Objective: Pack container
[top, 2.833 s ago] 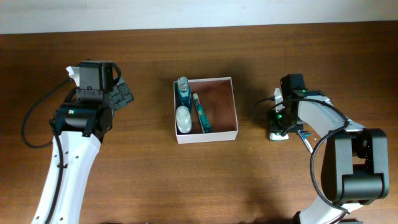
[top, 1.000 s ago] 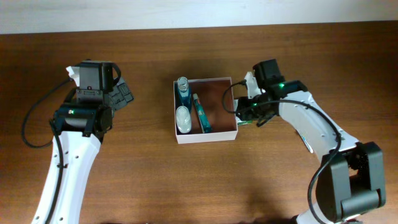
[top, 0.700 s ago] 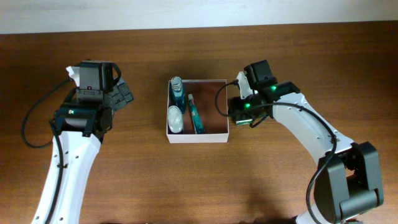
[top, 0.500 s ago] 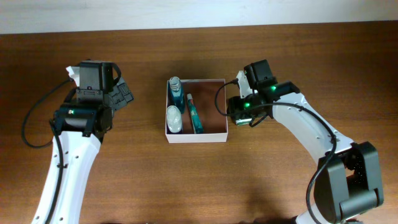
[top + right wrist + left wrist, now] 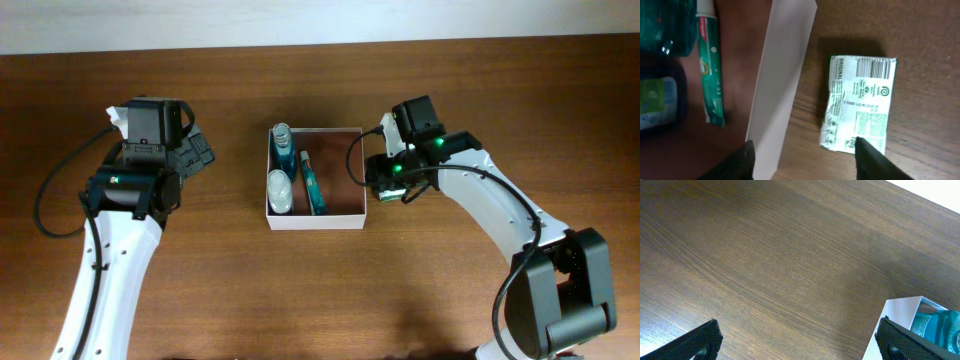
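Looking down on the container [image 5: 315, 222] sitting on the bench [image 5: 470, 90] between the two arms. Counting three things lying inside, all crowding its left half: a teal bottle [image 5: 283, 148] tucked into the far-left corner, a pale rounded bottle [image 5: 280, 190] just nearer than that, and a toothpaste tube [image 5: 312, 185] stretching alongside both. Seeing reddish-brown floor showing across the container's right half.

Catching the right pincer [image 5: 807, 162] hanging just outside the container's right wall, released, fingers [image 5: 742, 160] standing partway apart and clamping nothing. Spotting, through the right wrist camera, a green-and-white sachet [image 5: 857, 102] lying flat on the bench just beside that white wall, outside the container. Seeing one fingertip overlapping the sachet's near corner and the other hanging over the wall; not managing to tell whether either is touching.

Finding the left pincer [image 5: 800, 342] well to the left of the container, also released, fingers spread wide over the wood and holding nothing. Picking up only one white corner of the container, with a glimpse of teal inside, at the edge of the left wrist view.
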Controlling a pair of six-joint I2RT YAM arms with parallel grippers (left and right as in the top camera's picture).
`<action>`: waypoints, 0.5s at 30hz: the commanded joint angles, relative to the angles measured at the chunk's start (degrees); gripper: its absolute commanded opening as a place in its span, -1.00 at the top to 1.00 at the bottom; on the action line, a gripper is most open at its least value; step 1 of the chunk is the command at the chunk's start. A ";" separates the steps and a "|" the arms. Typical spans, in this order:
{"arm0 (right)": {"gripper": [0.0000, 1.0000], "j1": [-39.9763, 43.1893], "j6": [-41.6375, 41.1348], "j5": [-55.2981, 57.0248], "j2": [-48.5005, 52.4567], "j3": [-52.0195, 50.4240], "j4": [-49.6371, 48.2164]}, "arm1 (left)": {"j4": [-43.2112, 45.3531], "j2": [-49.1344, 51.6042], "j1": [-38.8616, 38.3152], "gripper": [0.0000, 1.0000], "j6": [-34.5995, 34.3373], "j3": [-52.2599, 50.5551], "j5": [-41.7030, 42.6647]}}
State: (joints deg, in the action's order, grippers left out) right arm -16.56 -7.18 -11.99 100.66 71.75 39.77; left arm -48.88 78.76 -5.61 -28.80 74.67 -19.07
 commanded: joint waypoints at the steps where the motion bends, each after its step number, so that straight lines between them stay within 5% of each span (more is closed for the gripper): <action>1: -0.15 -0.68 6.99 1.75 0.00 -0.46 -0.11 | -0.07 0.31 0.13 -0.99 -0.31 0.46 0.02; 15: -0.17 -0.63 4.74 7.78 1.95 -0.46 -0.66 | -0.04 0.31 0.15 -0.99 -0.31 0.46 0.02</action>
State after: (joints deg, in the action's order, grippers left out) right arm -16.62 -1.04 -5.78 100.79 71.75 39.72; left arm -48.88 78.76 -5.61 -28.80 74.67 -19.07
